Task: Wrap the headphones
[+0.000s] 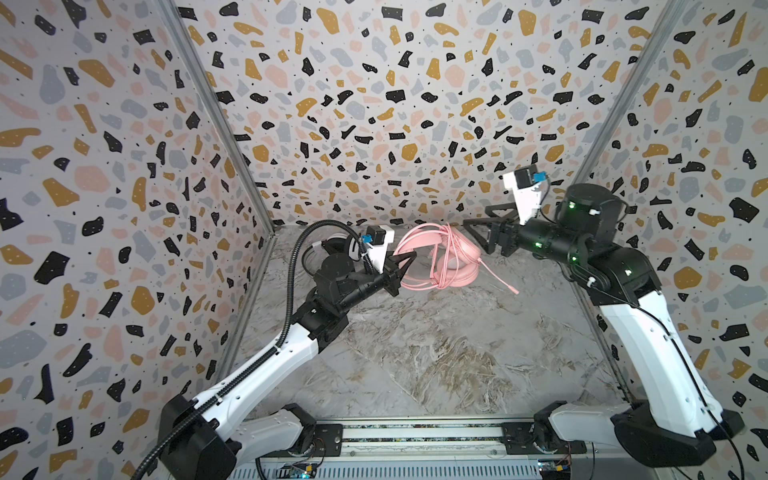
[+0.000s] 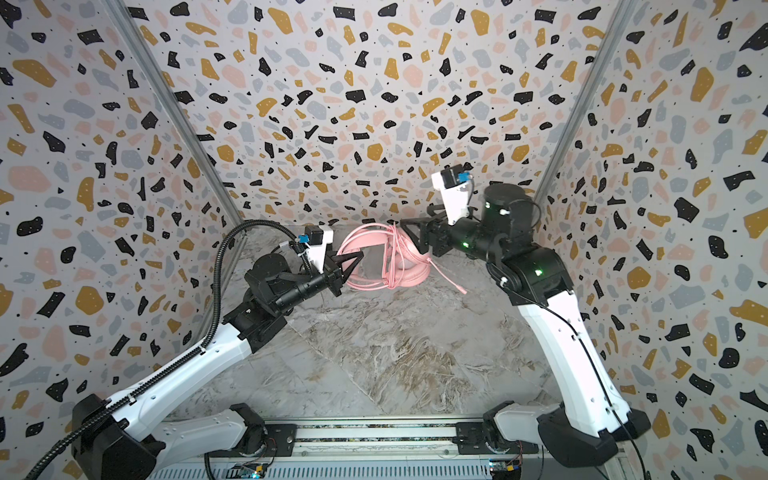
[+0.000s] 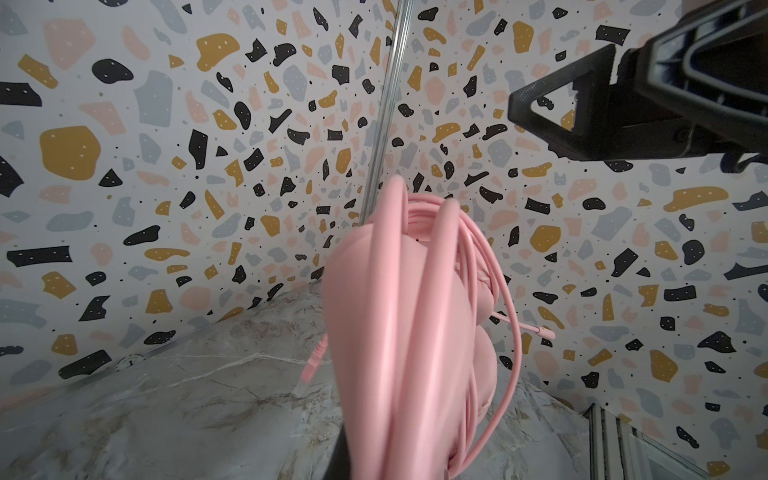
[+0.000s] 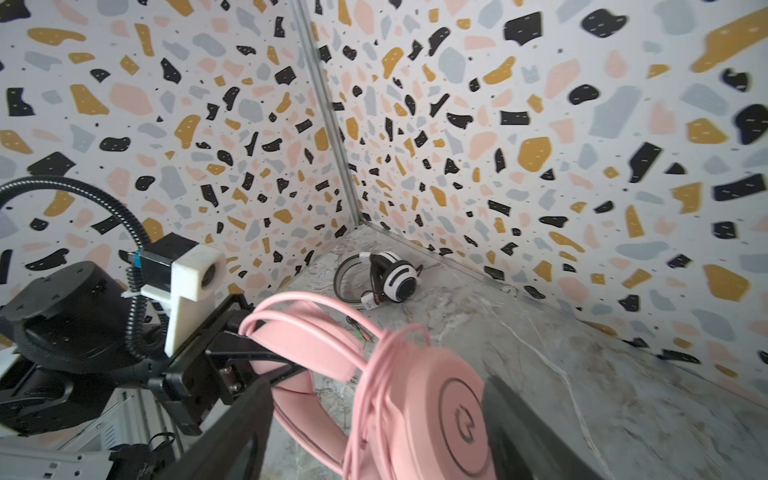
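The left gripper [image 1: 409,261] has its fingers [image 4: 237,354] clamped shut on the headband of the all-pink over-ear headset with round earcups [image 1: 455,274], at the rear of the grey marble worktop [image 1: 436,353]. Its pink cable [image 1: 448,245] loops around it. The right gripper [image 1: 478,227] holds its fingers [image 4: 528,419] wide, flanking one earcup. The white-and-black over-ear headset [image 4: 397,276] lies in the far left corner.

top views: overhead, near-identical | wrists: close, opposed, sharing pink headset [image 3: 374,332]

pink headset [image 1: 454,271]: held sideways, cable wound around | white-black headset [image 4: 397,279]: lying in corner
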`<state>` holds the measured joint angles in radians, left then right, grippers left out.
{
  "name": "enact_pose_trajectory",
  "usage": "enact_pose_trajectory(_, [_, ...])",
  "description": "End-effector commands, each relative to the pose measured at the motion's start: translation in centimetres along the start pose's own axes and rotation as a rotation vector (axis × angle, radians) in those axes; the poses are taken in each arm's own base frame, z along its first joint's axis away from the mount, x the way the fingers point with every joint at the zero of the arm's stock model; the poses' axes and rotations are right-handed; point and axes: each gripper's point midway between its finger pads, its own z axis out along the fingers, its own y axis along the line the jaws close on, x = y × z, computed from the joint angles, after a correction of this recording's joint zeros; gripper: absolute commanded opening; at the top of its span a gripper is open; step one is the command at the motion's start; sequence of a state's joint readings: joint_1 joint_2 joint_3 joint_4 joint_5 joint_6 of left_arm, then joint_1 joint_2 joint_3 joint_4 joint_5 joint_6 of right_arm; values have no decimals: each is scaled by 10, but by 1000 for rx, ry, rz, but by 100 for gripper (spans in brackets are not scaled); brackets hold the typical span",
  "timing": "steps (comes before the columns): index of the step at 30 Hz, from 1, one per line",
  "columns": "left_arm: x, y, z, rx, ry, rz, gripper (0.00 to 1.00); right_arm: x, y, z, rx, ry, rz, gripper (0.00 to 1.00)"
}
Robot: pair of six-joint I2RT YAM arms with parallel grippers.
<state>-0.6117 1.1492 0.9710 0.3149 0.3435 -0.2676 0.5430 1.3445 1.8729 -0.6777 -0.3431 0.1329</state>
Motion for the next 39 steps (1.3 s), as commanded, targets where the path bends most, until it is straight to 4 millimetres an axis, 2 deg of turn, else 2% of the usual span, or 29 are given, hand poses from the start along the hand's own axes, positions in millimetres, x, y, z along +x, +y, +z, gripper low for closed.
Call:
enact_pose_trajectory(1, [-56,-23,-13,71,-191,89,0,38,0,18,76,186,-57,81])
enact_pose_trajectory(4, [-57,-23,-15,72,-194,88,0,46,-10,28,169,227,-92,80])
enact_pose_trajectory(7, [-55,-24,-15,74,-192,84,0,42,-17,31,241,235,-115,79])
enact_pose_trajectory(17, [-52,-23,-16,70,-188,79,0,30,-16,29,269,223,-167,73])
enact_pose_trajectory(20, [-53,-22,-16,64,-189,78,0,36,-17,33,262,269,-171,68])
enact_pose_trajectory(28, [-52,-22,-14,66,-193,64,0,55,-16,41,239,325,-168,62])
enact_pose_trajectory(35, [-52,-27,-16,82,-193,62,0,58,-26,56,289,331,-180,50])
enact_pose_trajectory(39, [-51,-28,-17,82,-193,62,0,64,-26,64,310,352,-201,48])
